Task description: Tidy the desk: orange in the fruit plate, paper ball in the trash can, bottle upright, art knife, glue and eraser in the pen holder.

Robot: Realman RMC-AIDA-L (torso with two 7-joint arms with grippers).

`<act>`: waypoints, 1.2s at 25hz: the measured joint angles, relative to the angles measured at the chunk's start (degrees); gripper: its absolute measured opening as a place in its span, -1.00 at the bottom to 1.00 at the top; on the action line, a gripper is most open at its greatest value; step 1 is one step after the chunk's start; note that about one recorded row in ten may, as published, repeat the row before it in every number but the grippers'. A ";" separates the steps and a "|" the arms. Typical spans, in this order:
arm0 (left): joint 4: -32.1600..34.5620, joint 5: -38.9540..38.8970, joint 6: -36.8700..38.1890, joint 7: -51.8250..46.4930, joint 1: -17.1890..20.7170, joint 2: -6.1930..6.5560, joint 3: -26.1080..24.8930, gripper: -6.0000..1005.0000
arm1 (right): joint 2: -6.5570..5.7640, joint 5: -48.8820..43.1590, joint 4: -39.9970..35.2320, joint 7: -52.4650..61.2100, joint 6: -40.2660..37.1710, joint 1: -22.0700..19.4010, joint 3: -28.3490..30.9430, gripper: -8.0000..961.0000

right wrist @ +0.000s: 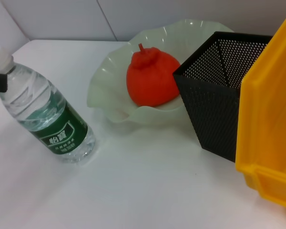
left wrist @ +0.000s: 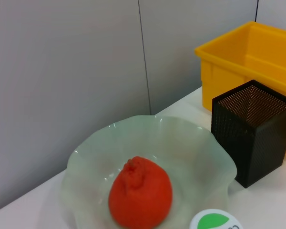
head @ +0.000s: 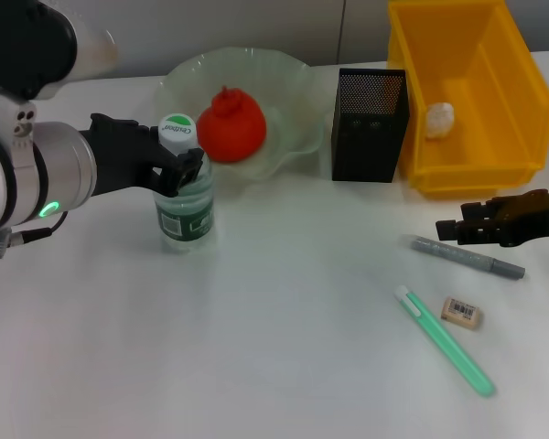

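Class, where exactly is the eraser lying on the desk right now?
In the head view, the eraser lies on the robot's right, just beside the green pen and nearer than the grey pen.

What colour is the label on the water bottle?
Dark green with white print, clearest in the right wrist view on the bottle.

A white table (head: pixel 256 366) is being occupied at its far side by the fruit plate (head: pixel 297 137), the pen holder (head: pixel 370 137) and the trash can (head: pixel 494 155), set in a row. Nearer, the upright bottle (head: pixel 183 215) is standing on the table, and a grey pen (head: pixel 467 257), a green pen (head: pixel 444 340) and the eraser (head: pixel 461 313) are lying flat.
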 joint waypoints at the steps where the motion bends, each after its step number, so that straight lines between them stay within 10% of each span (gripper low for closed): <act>1: -0.11 -1.07 -1.01 0.00 -0.47 0.04 -0.73 -0.12 | 0.00 0.00 0.00 0.00 0.00 0.00 0.00 0.36; 23: 0.98 -2.23 -3.13 1.26 -1.60 0.08 -1.45 -0.12 | 0.06 -0.01 0.00 -0.05 -0.27 -0.25 0.00 0.36; 30: 0.76 -2.26 -2.94 1.94 -1.61 0.00 -1.44 -0.44 | 0.09 -0.01 0.00 -0.08 -0.28 -0.25 0.00 0.37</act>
